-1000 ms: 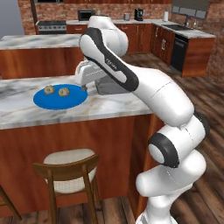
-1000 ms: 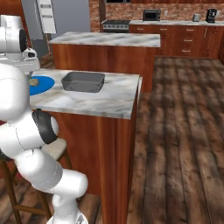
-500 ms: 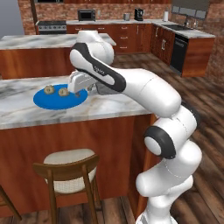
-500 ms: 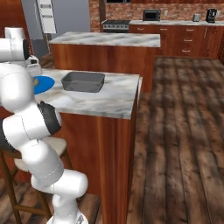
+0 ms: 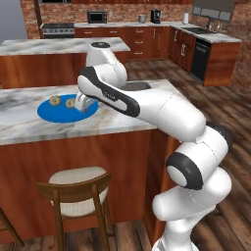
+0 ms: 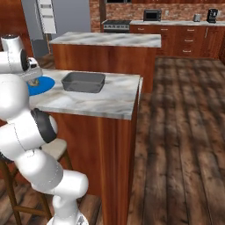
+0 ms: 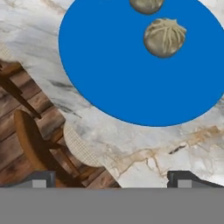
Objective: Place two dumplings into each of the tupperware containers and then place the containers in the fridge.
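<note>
Gripper [image 7: 111,177] w/ jaws released above round flat blue plate [image 7: 109,65]; centre over nearer wrinkled tan dumpling [image 7: 164,37], descend straight.

a marble-topped island counter [image 5: 29,128] with red-brown wooden sides stands on dark plank floor [image 6: 184,132]; a wooden stool [image 5: 76,188] sits below its near edge, brick wall [image 5: 132,9] behind.

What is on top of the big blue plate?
Two dumplings sit on the blue plate: one dumpling shows whole, the other dumpling is cut off at the picture's edge. From the left base view, the arm covers the plate's right rim, so that part can't be checked.
</note>
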Tool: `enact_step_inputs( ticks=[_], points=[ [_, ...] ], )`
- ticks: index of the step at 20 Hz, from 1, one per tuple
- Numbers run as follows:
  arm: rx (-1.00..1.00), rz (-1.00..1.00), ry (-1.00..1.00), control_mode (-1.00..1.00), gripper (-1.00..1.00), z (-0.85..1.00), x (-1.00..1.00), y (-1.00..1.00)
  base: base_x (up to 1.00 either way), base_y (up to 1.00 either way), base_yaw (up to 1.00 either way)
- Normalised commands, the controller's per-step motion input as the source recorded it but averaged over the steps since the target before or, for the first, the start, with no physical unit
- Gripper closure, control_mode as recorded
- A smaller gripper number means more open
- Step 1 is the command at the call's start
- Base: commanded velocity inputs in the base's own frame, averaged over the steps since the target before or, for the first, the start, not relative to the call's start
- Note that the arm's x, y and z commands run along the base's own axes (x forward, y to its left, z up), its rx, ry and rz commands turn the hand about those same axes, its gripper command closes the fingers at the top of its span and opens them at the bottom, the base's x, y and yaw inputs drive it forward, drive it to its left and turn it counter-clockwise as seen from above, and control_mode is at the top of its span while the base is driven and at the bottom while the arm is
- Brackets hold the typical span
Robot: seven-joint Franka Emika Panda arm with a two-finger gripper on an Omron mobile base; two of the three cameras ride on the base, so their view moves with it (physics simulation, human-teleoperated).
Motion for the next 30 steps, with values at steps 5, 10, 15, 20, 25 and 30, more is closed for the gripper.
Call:
enact_step_inputs(
  ticks=[5,10,15,20,25,30],
  points=[
    [0.10,0.00,-0.05,-1.00,-1.00,-0.03,0.28,0.14,0.00,0.00,0.00],
    [0.02,0.00,0.00,-1.00,-1.00,0.00,0.39,0.22,0.00,0.00,0.00],
    [0.00,0.00,0.00,-1.00,-1.00,0.00,0.39,0.23,0.00,0.00,0.00],
    [0.00,0.00,0.00,-1.00,-1.00,0.00,0.56,0.20,0.00,0.00,0.00],
    [0.00,0.00,0.00,-1.00,-1.00,0.00,0.53,0.24,0.00,0.00,0.00],
    [0.00,0.00,0.00,-1.00,-1.00,-0.10,0.45,0.23,0.00,0.00,0.00]
  ],
)
